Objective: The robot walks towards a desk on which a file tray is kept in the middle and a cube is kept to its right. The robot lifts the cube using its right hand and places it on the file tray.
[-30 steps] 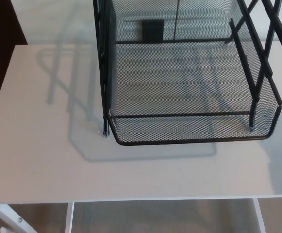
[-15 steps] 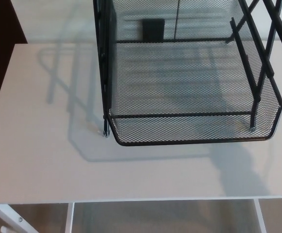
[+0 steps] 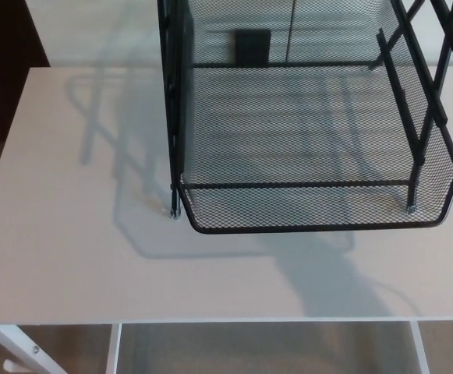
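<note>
Desk (image 3: 70, 265): 1, pale top, bare along its front edge. File tray (image 3: 316, 228): 1, black mesh, lowest tier empty, standing mid-desk toward the back edge. Cube: not in view; the desk's right edge is outside the picture. Hands: 0 visible, state cannot be told. Step, judged: carrying the cube. Next move calls for the right hand to place it on the tray.

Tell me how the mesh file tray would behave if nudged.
The file tray is open wire mesh, so probably light for its size. It stands on thin feet on the smooth desk, so it may slide easily. Its frame bars suggest stiffness.
</note>
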{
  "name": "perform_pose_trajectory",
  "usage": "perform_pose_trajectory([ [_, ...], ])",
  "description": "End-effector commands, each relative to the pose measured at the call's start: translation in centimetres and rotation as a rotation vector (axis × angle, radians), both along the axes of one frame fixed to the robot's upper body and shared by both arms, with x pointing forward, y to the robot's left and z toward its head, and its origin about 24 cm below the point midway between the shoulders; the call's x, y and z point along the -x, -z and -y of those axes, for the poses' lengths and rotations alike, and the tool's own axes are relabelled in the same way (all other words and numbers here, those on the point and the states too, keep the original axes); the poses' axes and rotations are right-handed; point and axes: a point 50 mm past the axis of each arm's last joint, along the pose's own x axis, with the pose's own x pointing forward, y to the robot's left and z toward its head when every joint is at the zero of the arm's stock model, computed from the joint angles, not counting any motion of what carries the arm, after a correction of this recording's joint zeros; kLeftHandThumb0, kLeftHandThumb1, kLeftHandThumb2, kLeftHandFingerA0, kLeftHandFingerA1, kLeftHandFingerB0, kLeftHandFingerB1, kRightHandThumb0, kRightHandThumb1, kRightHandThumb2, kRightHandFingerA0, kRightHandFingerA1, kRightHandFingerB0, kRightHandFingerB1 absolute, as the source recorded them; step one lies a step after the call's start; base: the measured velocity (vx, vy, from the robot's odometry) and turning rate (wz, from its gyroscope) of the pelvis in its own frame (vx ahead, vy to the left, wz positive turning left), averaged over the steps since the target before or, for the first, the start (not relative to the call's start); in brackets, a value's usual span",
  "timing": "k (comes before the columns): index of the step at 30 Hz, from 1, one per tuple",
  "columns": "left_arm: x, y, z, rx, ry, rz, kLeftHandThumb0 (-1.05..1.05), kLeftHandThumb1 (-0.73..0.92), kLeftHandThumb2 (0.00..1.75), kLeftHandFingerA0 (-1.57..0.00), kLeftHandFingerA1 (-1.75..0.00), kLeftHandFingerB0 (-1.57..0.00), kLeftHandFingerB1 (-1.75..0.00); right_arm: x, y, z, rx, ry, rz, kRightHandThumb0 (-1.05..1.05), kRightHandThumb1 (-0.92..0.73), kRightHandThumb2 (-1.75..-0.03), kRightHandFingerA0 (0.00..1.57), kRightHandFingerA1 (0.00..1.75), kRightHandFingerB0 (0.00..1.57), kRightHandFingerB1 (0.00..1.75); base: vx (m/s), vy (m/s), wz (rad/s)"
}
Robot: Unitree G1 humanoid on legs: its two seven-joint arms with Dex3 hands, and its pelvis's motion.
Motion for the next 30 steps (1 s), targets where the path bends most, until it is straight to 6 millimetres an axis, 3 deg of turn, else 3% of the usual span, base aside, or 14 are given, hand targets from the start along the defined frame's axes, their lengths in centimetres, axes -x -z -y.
perform_pose_trajectory([
  [1,-0.4,-0.3,-0.4,-0.03,0.032,0.024,-0.27,0.64,1.15,-0.07,-0.52,-0.07,-0.5,-0.4,4.5,-0.7,0.172,-0.041,-0.374,-0.21,-0.67,-0.65,0.86,1.56,0.91,0.58,0.0,0.0,0.0],
  [3,-0.3,-0.2,-0.3,-0.026,0.021,0.023,-0.27,0.64,1.14,-0.08,-0.51,-0.07,-0.5,-0.4,5.7,-0.8,0.205,-0.075,-0.482,-0.19,-0.69,-0.67,0.87,1.57,0.87,0.59,0.0,0.0,0.0],
  [4,-0.3,-0.2,-0.3,-0.034,0.023,0.021,-0.53,0.92,0.69,-0.24,-0.37,-0.22,-0.33,-0.4,6.4,-0.9,0.238,-0.088,-0.531,-0.18,-0.65,-0.69,0.94,1.5,0.88,0.59,0.0,0.0,0.0],
  [5,-0.3,-0.1,-0.4,-0.039,0.013,0.022,-0.53,0.92,0.67,-0.28,-0.38,-0.23,-0.33,-0.3,7.6,-1.2,0.281,-0.095,-0.592,-0.2,-0.61,-0.71,1.04,1.35,0.93,0.57,0.0,0.0,0.0],
  [7,-0.4,-0.2,-0.4,-0.041,0.013,0.024,-0.53,0.92,0.67,-0.28,-0.38,-0.23,-0.33,-0.3,7.7,-1.2,0.285,-0.095,-0.598,-0.2,-0.61,-0.71,1.04,1.35,0.93,0.57,0.0,0.0,0.0],
  [11,-0.5,-0.3,-0.5,-0.049,0.032,0.011,-0.53,0.92,0.69,-0.28,-0.38,-0.22,-0.32,-0.7,9.8,-1.2,0.304,-0.053,-0.712,-0.19,-0.6,-0.73,1.02,1.36,0.91,0.61,0.0,0.0,0.0],
  [15,-0.4,-0.4,-0.5,-0.059,0.07,0.008,-0.54,0.92,0.7,-0.28,-0.39,-0.23,-0.33,-0.9,10.0,-0.9,0.316,-0.03,-0.749,-0.2,-0.62,-0.69,1.01,1.32,0.89,0.59,0.0,0.0,0.0],
  [17,-0.6,-0.5,-0.7,-0.052,0.033,0.015,-0.53,0.92,0.68,-0.32,-0.39,-0.24,-0.33,-1.1,9.9,-1.1,0.306,-0.023,-0.752,-0.23,-0.66,-0.64,1.01,1.25,0.86,0.58,0.0,0.0,0.0],
  [21,-0.7,-0.5,-0.7,-0.045,0.016,0.037,-0.53,0.92,0.67,-0.26,-0.37,-0.23,-0.32,-1.3,9.4,-1.2,0.284,-0.021,-0.774,-0.26,-0.69,-0.62,1.04,1.04,0.83,0.55,0.0,0.0,0.0],
  [23,-0.6,-0.5,-0.7,-0.046,0.026,0.032,-0.53,0.92,0.67,-0.26,-0.37,-0.23,-0.32,-1.3,9.4,-1.3,0.281,-0.024,-0.778,-0.26,-0.69,-0.62,1.04,1.04,0.83,0.55,0.0,0.0,0.0],
  [24,-0.6,-0.9,-0.7,-0.046,0.062,0.042,-0.53,0.92,0.7,-0.23,-0.38,-0.23,-0.33,-1.3,9.0,-1.4,0.273,-0.024,-0.781,-0.29,-0.71,-0.61,1.07,0.93,0.8,0.52,0.0,0.0,0.0],
  [28,-0.4,-0.7,-0.6,-0.06,0.09,0.017,-0.54,0.92,0.69,-0.25,-0.37,-0.24,-0.33,-1.3,8.9,-1.4,0.261,-0.021,-0.802,-0.3,-0.72,-0.61,1.04,0.9,0.77,0.49,0.0,0.0,0.0],
  [29,-0.3,-0.6,-0.5,-0.052,0.08,0.019,-0.54,0.92,0.69,-0.25,-0.37,-0.24,-0.33,-1.3,8.8,-1.4,0.266,-0.017,-0.804,-0.3,-0.72,-0.61,1.04,0.9,0.77,0.49,0.0,0.0,0.0],
  [30,-0.6,-0.5,-0.6,-0.044,0.055,0.011,-0.53,0.92,0.7,-0.24,-0.37,-0.24,-0.33,-1.3,8.8,-1.3,0.282,-0.014,-0.807,-0.31,-0.71,-0.62,0.87,1.24,0.75,0.48,0.0,0.0,0.0],
])
